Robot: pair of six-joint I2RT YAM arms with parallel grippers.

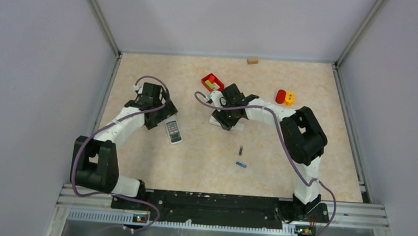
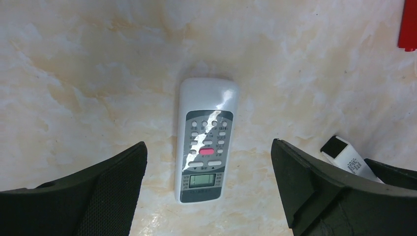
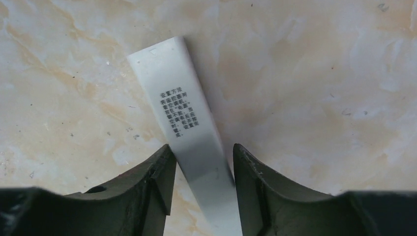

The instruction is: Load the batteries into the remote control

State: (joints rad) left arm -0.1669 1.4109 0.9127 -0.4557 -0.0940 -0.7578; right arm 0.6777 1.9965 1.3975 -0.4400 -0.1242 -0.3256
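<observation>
White plastic marks both targets from the top view: a face-up remote (image 1: pixel 173 131) lies just below my left claw (image 1: pixel 162 116). A second, face-down remote (image 1: pixel 217 124) sits under my right claw (image 1: pixel 228 118). Two batteries, a dark cell (image 1: pixel 240 150) and a blue cell (image 1: pixel 241 164), lie loose on the bench (image 1: pixel 281 167), nearer my right arm and towards its base. From my left wrist, the left claw stands wide apart and empty, with the face-up remote lengthwise below the gap, display end nearest me. From my right wrist, the face-down remote's long axis runs from upper left down between my fingers (image 3: pixel 157 182). They flank its edges closely, but whether they clamp it I cannot tell. I judge the right claw should secure this remote, back upward, before any cell is fetched.
</observation>
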